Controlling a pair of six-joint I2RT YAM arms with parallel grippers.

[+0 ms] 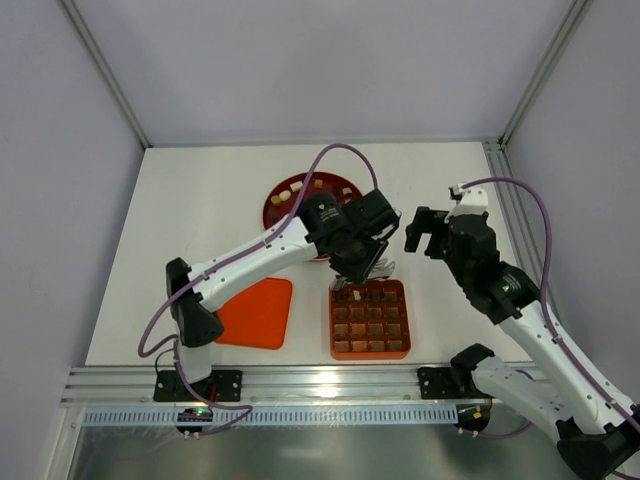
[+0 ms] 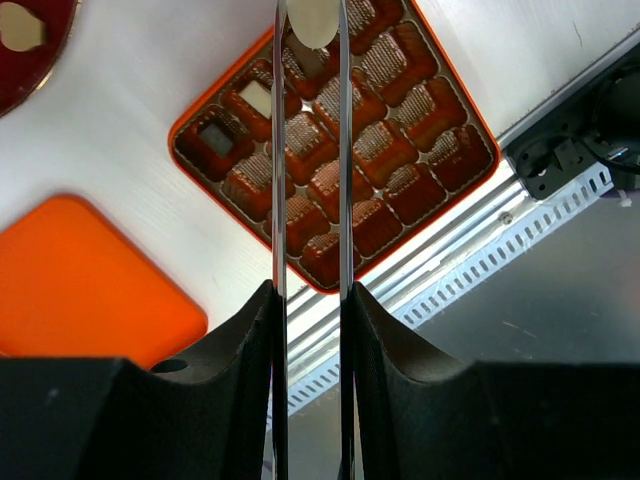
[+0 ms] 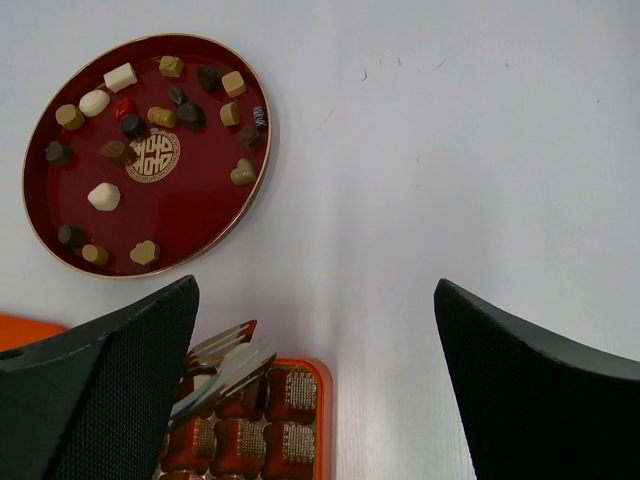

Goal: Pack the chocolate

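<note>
I am pinching a cream oval chocolate piece between the two thin metal blades of my left pincer, the blades standing narrowly apart and pressing on its sides. I am holding it over the far edge of the orange-red square gridded plastic tray. Three pieces, one cream and two dark, are sitting in neighbouring cells there. My right pincer is hanging spread wide, gripping nothing, over the white table. The other chocolate pieces are lying loose on the round dark red plate.
</note>
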